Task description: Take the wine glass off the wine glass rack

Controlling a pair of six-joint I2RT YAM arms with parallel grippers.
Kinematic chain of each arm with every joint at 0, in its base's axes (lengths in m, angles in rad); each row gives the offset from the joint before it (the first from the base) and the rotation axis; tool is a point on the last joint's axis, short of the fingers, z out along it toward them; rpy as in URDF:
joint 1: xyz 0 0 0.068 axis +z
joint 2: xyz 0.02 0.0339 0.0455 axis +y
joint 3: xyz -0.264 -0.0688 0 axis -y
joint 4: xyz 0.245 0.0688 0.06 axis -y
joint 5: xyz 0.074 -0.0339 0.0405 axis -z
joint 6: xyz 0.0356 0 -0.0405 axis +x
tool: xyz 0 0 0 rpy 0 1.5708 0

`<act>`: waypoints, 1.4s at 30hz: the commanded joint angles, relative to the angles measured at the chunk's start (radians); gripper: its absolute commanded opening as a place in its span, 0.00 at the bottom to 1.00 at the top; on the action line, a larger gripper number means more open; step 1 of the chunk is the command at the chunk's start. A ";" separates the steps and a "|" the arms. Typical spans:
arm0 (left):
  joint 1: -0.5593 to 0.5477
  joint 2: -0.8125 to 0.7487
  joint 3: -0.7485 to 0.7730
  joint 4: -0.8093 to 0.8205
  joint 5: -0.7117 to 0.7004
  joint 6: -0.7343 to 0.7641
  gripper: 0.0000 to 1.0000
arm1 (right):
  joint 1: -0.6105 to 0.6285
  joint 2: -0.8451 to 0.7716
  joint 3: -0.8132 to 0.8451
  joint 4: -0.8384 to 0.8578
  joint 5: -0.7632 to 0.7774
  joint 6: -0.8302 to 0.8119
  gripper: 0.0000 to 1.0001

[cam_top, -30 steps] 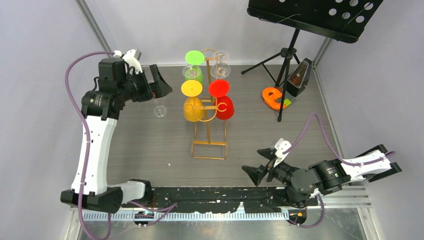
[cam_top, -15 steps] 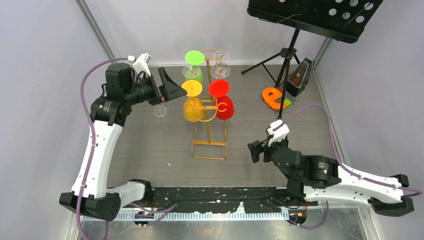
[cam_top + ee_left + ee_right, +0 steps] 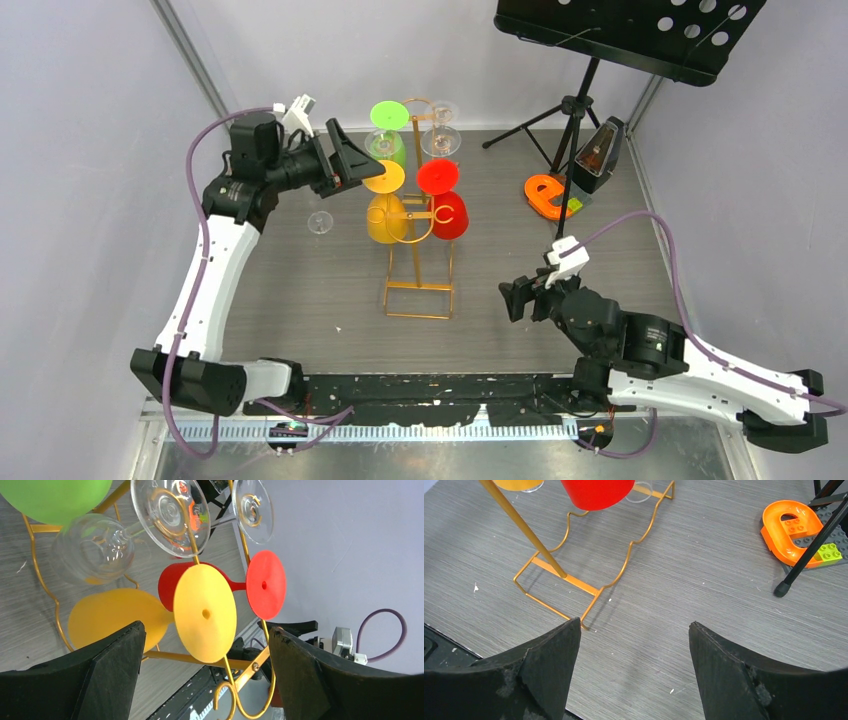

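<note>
- The yellow wine glass [image 3: 205,612] hangs on the left side of the rack [image 3: 566,576], caught by its foot in a lower hook with the bowl down. The round foot is the part easiest to reach.
- The rack stands mid-table, a little toward the far edge. It also carries a green glass [image 3: 386,114], a red glass [image 3: 438,178] and clear ones, so the target has close neighbours.
- And there's the left gripper [image 3: 358,165], right up at that yellow foot! The jaws are wide, one finger on each side, and nothing is gripped yet.
- My read is that it is lined up to pinch the foot and slide the glass out of the hook.
- The right gripper [image 3: 512,298] hangs low near the rack's base, toward the table's near right. Its jaws are wide and empty, possibly ready to steady the base.
- One clear glass [image 3: 320,222] stands on the table toward the left edge.
</note>
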 commanded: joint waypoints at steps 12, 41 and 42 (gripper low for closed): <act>-0.007 0.025 0.034 0.093 0.077 -0.052 0.61 | -0.003 -0.087 -0.042 0.018 0.021 0.029 0.84; -0.052 0.032 0.097 0.038 0.088 -0.020 0.39 | -0.003 -0.037 -0.091 0.053 0.020 0.043 0.84; -0.055 0.036 0.101 0.039 0.085 -0.020 0.39 | -0.003 -0.039 -0.093 0.053 0.020 0.046 0.84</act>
